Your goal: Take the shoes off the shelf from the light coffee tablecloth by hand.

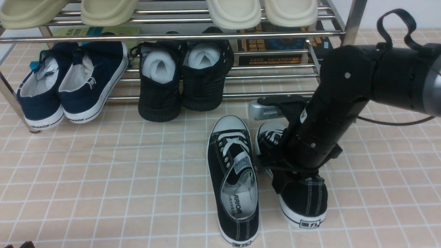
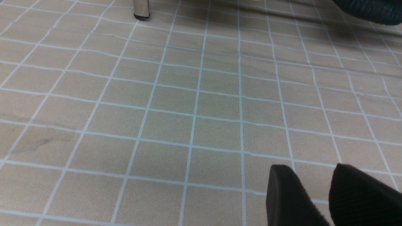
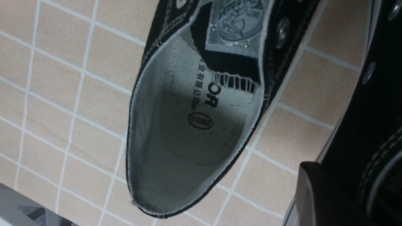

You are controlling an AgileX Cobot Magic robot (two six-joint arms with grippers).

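The two black canvas shoes stand on the light coffee tablecloth (image 1: 103,172) in front of the chrome shelf (image 1: 172,36), toes toward it. The left shoe (image 1: 234,179) lies free; the right wrist view looks down into its grey insole (image 3: 188,131). My right arm reaches down over the right shoe (image 1: 303,203), which is held with its heel off the cloth. My right gripper (image 1: 287,172) sits at its opening, largely hidden by the wrist. In the right wrist view one finger (image 3: 314,191) presses the outside of that shoe's wall (image 3: 377,110); the other finger is hidden. My left gripper (image 2: 311,175) hovers slightly open and empty above bare cloth.
On the shelf's lower bars sit navy slip-ons (image 1: 69,82) and all-black shoes stuffed with white foam (image 1: 186,75). Cream slippers (image 1: 234,12) lie on the upper bars. Books (image 1: 275,44) stand behind. A shelf leg (image 2: 141,9) shows in the left wrist view.
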